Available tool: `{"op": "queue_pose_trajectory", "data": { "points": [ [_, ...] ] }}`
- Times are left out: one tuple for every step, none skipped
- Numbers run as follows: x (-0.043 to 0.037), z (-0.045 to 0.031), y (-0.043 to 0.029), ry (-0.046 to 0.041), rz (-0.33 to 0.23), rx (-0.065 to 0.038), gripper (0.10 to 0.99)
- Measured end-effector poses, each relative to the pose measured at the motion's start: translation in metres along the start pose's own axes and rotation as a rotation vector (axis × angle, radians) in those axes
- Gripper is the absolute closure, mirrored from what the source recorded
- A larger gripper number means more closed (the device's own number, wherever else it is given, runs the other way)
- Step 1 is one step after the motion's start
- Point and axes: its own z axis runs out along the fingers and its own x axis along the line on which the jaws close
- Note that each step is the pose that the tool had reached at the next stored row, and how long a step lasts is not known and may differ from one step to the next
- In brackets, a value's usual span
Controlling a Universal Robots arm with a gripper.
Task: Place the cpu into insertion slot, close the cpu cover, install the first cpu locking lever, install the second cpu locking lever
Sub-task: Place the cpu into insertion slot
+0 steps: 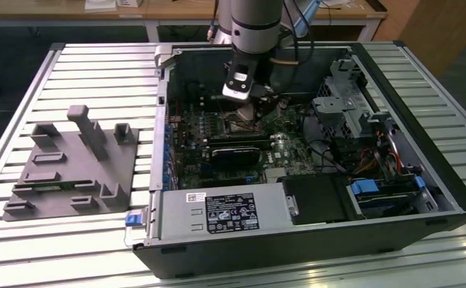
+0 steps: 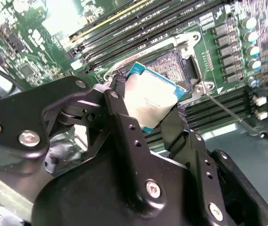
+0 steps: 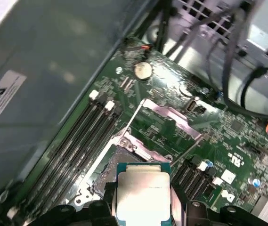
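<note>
On the exterior view's left, a grey moulded plastic holder (image 1: 72, 168) sits on the slatted metal table (image 1: 24, 78). Moving right, into the open black metal computer case (image 1: 424, 204): the black two-fingered gripper (image 1: 253, 113) is clenched on the small flat square pale-silver cpu (image 2: 148, 101), pinching two opposite edges. It's poised just over the dark square metal-rimmed insertion slot (image 2: 174, 66), not seated. The silvery metal-frame cpu cover (image 3: 167, 118) stands swung open. Light, stiff, fragile, I'd say (edges only, never the contact face).
</note>
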Motion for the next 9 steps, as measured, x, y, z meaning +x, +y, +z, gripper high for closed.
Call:
{"op": "queue_pose_trajectory", "data": {
  "points": [
    [0.0, 0.0001, 0.0, -0.0014, 0.017, 0.0, 0.545],
    [0.0, 0.0002, 0.0, -0.0028, 0.034, 0.0, 0.545],
    [0.0, 0.0004, 0.0, -0.0041, 0.05, 0.0, 0.545],
    [0.0, 0.0005, 0.0, -0.0054, 0.067, -0.001, 0.545],
    [0.0, 0.0007, 0.0, -0.0068, 0.084, -0.001, 0.545],
    [0.0, 0.0009, -0.0001, -0.0082, 0.102, -0.001, 0.545],
    [0.0, 0.0011, -0.0001, -0.0095, 0.117, -0.001, 0.545],
    [0.0, 0.0013, -0.0001, -0.0107, 0.132, -0.001, 0.545],
    [0.0, 0.0015, -0.0001, -0.0119, 0.147, -0.001, 0.545]
  ]
}}
